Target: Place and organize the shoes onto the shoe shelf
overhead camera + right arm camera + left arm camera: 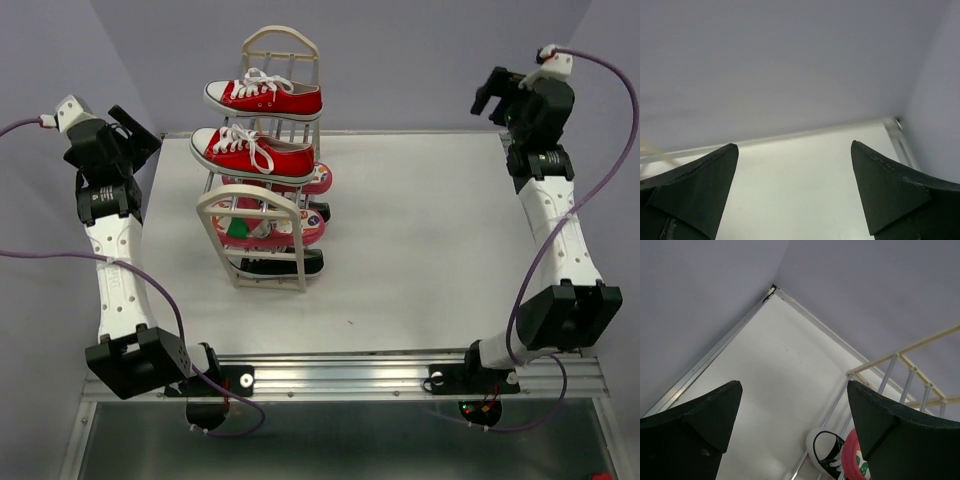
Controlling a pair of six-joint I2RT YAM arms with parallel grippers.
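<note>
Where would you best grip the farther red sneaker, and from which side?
Likely the toe end, from the left: the farther sneaker lies crosswise, toe jutting past the shelf rods toward the left end effector.

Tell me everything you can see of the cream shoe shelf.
The tall, narrow cream-coloured shoe shelf stands upright on the white table, left of centre. Its two arched end frames, plastic by the look, are joined by thin grey metal rods forming tiers. A red canvas sneaker lies on the top tier and a second red sneaker beside it. Pink patterned flip-flops sit lower, and a black sneaker is near the bottom.
</note>
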